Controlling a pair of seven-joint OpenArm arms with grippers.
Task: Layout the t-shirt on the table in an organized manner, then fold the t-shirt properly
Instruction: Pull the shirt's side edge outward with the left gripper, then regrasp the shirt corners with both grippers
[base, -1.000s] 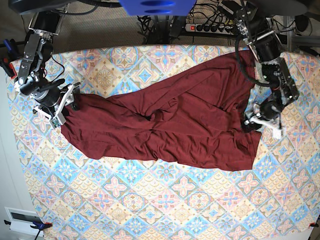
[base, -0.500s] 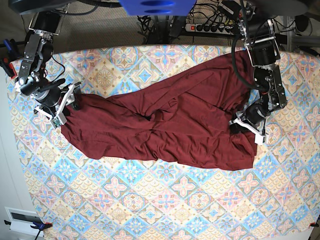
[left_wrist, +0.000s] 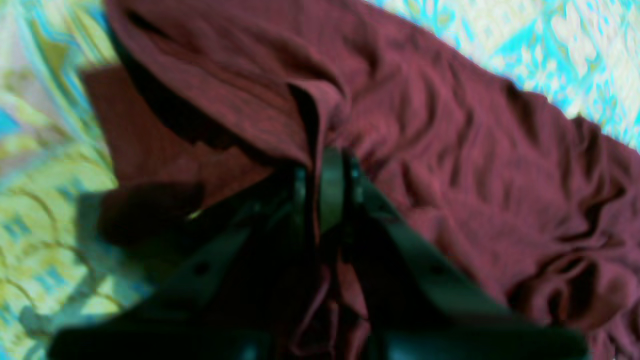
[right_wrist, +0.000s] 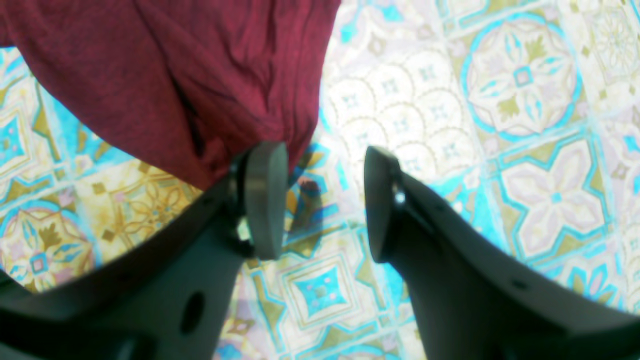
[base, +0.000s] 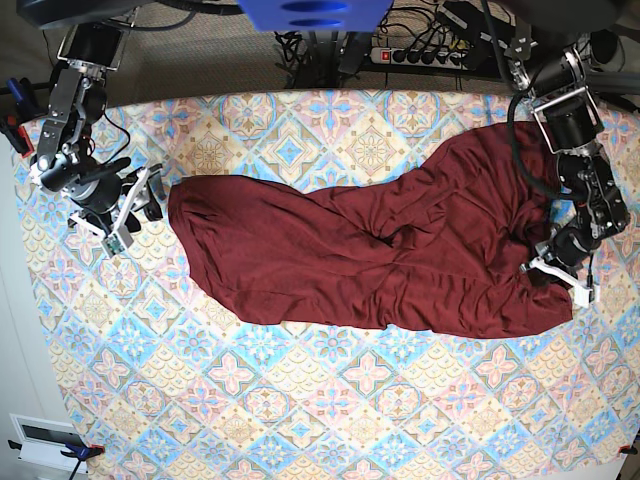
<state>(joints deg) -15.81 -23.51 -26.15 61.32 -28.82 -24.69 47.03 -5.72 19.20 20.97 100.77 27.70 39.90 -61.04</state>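
The dark maroon t-shirt (base: 380, 255) lies crumpled across the patterned table (base: 330, 420), stretched from left of centre to the right edge. My left gripper (base: 556, 270) is at the shirt's right end, shut on a fold of the t-shirt (left_wrist: 450, 150); in the left wrist view that left gripper (left_wrist: 325, 185) pinches cloth between its jaws. My right gripper (base: 135, 205) stands open just left of the shirt's left edge. In the right wrist view the t-shirt (right_wrist: 175, 75) reaches the left fingertip of the right gripper (right_wrist: 322, 200), and bare table (right_wrist: 525, 100) shows in the gap.
Behind the table's far edge lie a power strip and cables (base: 430, 55) and a blue part (base: 315, 12). Both arm bases stand at the back corners. A white box (base: 45, 440) sits off the table's front left corner.
My left gripper has closed on the shirt and pulled it to the right. The shirt's left edge slid away from the right gripper, which has hardly moved.
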